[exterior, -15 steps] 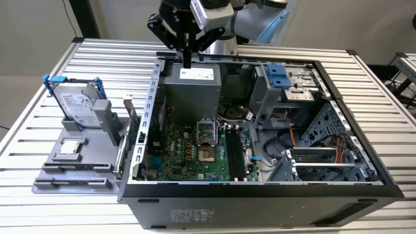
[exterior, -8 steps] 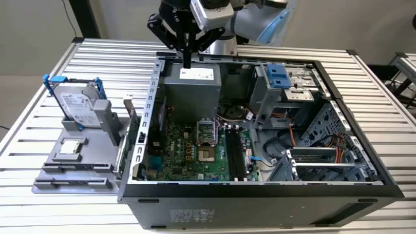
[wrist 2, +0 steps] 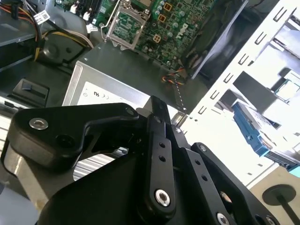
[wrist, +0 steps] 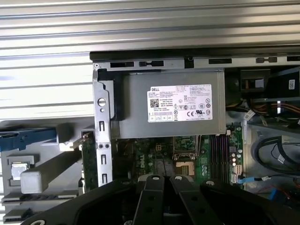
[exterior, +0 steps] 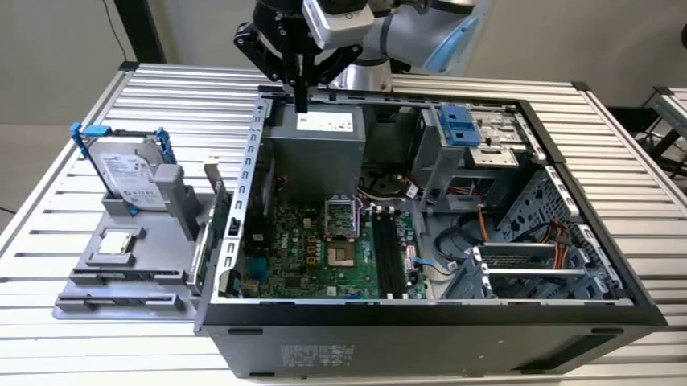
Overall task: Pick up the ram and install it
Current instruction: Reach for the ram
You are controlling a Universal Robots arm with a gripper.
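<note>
At the exterior view's left, on the slatted metal table [exterior: 64, 121], a grey fixture tray [exterior: 80, 277] carries an upright hard drive [exterior: 129, 173] in a blue bracket and 1 small square processor chip [exterior: 116, 241]. Just right of the tray, outside the left wall of the open computer case [exterior: 429, 322], a long dark green board stands on edge; it looks to be an expansion card, though its face is hidden from this angle. The first wrist view looks straight down and shows the same green strip [wrist: 89, 161] pressed close beside that perforated wall, with the labelled power supply [wrist: 173, 105] to its right. The exterior view takes in the motherboard [exterior: 311, 253] with its black slots [exterior: 387, 253], and the drive cage [exterior: 532, 265] on the right.

The gripper [exterior: 304, 104] hangs above the case's far left corner, over the power supply. The second wrist view shows its fingers [wrist 2: 158, 107] drawn together, with nothing visible between them. The ram lies lower, nearer and further left, well apart from the tool.
</note>
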